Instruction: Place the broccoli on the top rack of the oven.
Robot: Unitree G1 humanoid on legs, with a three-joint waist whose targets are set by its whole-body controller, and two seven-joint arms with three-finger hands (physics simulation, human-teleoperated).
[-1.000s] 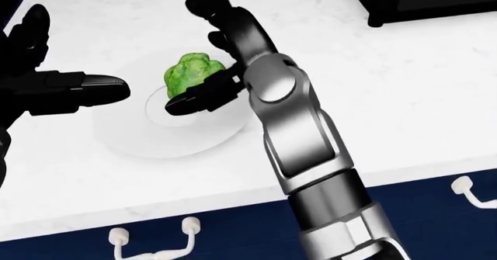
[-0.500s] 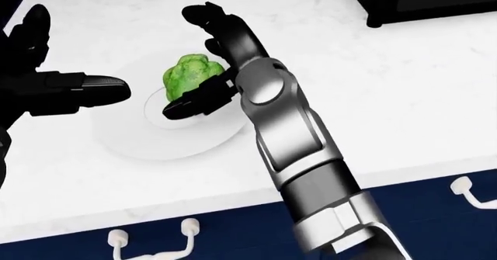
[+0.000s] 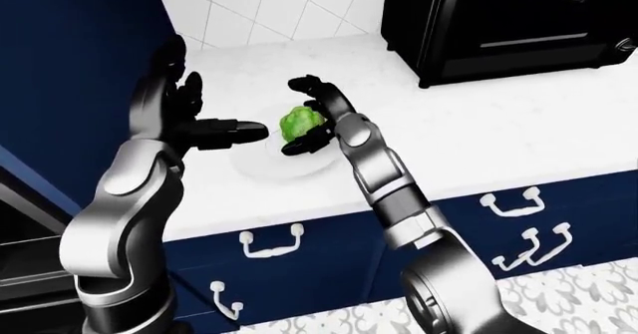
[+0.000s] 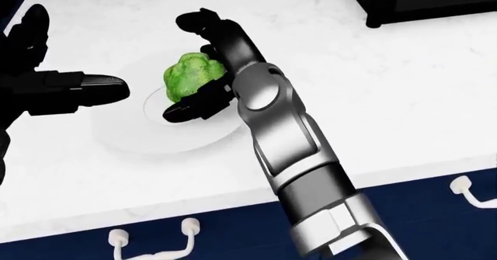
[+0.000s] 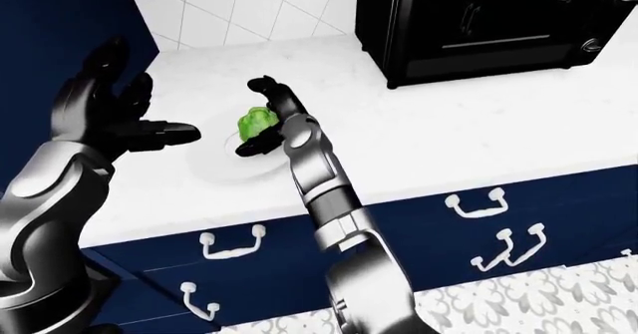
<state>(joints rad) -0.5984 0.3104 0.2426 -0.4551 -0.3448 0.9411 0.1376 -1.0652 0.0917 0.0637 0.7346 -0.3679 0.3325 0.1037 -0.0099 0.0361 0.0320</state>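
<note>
The green broccoli (image 4: pixel 190 74) sits on a white plate (image 4: pixel 159 140) on the white counter. My right hand (image 4: pixel 180 68) is cupped about it from the right. Its upper fingers (image 4: pixel 203 24) curl over the far side and its thumb (image 4: pixel 190 107) lies under the near side; the hand is open, not clamped. My left hand (image 3: pixel 215 91) hovers open to the left of the plate, thumb pointing toward the broccoli. The black oven (image 3: pixel 508 20) stands at the counter's upper right in the left-eye view, with its door closed.
A dark blue cabinet wall (image 3: pixel 80 65) rises to the left of the counter. Blue drawers with white handles (image 3: pixel 271 242) run below the counter edge (image 4: pixel 233 204). White tiles (image 3: pixel 259 9) back the counter.
My right hand has shifted slightly left, and its fingers have curled further round the broccoli. The left hand and the broccoli have stayed put.
</note>
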